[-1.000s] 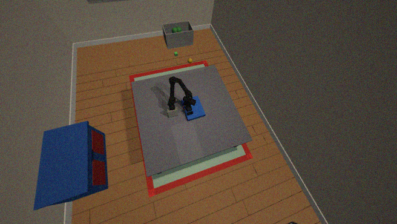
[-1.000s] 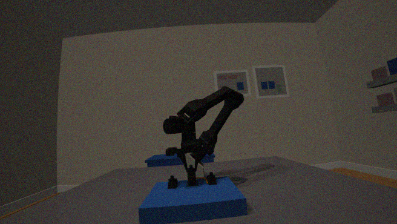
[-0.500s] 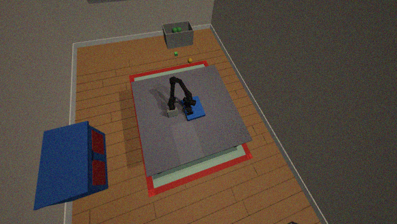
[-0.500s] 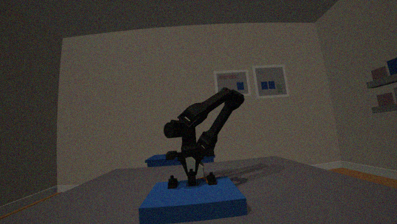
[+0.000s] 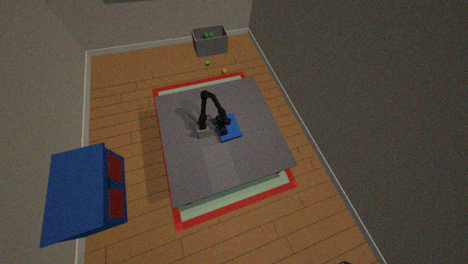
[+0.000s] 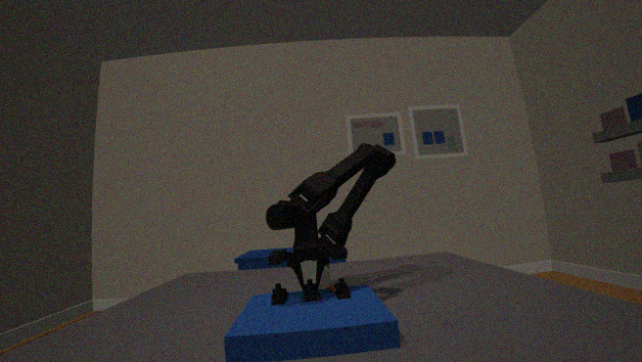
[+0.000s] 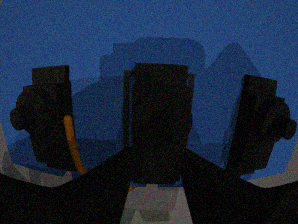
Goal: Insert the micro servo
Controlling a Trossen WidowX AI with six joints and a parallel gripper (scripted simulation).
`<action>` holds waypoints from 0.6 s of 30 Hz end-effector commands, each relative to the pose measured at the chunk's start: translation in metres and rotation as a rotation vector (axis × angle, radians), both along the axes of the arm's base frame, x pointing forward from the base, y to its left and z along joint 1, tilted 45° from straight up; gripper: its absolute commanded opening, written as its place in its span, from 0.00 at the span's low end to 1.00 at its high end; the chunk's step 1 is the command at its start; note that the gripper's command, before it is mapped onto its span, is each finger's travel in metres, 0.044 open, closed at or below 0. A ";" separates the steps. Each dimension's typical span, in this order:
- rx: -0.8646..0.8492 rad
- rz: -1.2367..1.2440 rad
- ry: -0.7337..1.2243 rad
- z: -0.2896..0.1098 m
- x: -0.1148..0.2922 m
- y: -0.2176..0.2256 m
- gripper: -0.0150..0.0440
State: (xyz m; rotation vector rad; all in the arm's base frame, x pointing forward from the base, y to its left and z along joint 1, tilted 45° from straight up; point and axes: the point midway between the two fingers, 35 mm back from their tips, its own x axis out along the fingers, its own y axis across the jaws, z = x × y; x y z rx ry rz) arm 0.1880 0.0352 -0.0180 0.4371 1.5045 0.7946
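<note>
The micro servo (image 6: 310,294) (image 7: 159,115) is black and upright, low at the blue deck (image 5: 235,131) (image 6: 313,338) (image 7: 150,20), in line between two similar black servos. My gripper (image 6: 310,288) points down and is shut on it, one finger on each side. A narrow stub on its top points up in the exterior view. An orange cable (image 7: 74,145) curves between the servo and its left neighbour in the wrist view; which servo it belongs to is unclear. The servo hides the pocket and notch, and I cannot tell whether its ears touch the deck.
The neighbouring servos (image 6: 279,294) (image 6: 342,289) (image 7: 49,117) (image 7: 257,122) stand close on either side, with narrow gaps. The deck lies on a grey table (image 5: 192,168). The arm's pale base block (image 5: 203,133) is beside the deck.
</note>
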 end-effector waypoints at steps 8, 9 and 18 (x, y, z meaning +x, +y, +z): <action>0.003 -0.005 0.001 -0.004 -0.001 0.003 0.39; 0.003 -0.005 0.001 -0.004 -0.001 0.003 0.43; 0.001 -0.006 0.001 0.018 0.001 -0.017 0.57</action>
